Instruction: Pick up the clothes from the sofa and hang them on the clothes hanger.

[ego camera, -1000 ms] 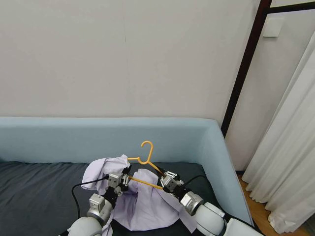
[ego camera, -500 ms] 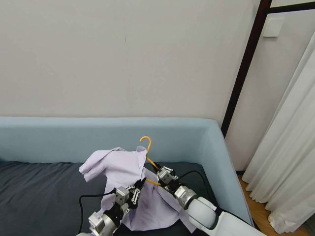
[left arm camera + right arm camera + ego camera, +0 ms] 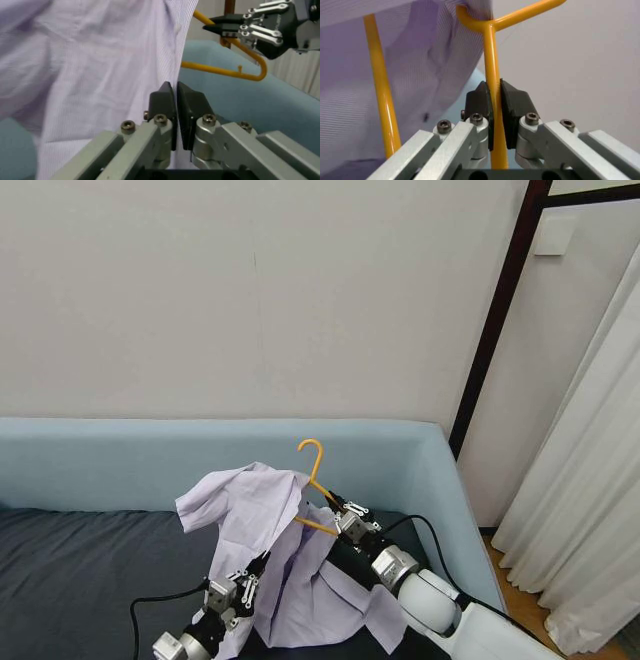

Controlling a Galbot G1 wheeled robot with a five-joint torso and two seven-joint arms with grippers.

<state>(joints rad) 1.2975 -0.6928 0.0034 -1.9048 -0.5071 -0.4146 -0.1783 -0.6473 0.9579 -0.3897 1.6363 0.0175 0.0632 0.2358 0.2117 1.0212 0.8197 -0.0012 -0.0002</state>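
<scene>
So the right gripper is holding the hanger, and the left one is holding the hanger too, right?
Not quite. The right gripper does clamp the hanger, but the left gripper is shut on the shirt, not the hanger. The left wrist view shows it.

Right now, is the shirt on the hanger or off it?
Partly on: the shirt drapes over one arm of the hanger; the other arm is bare, clamped in the right gripper. The left gripper pinches the shirt's edge.
</scene>
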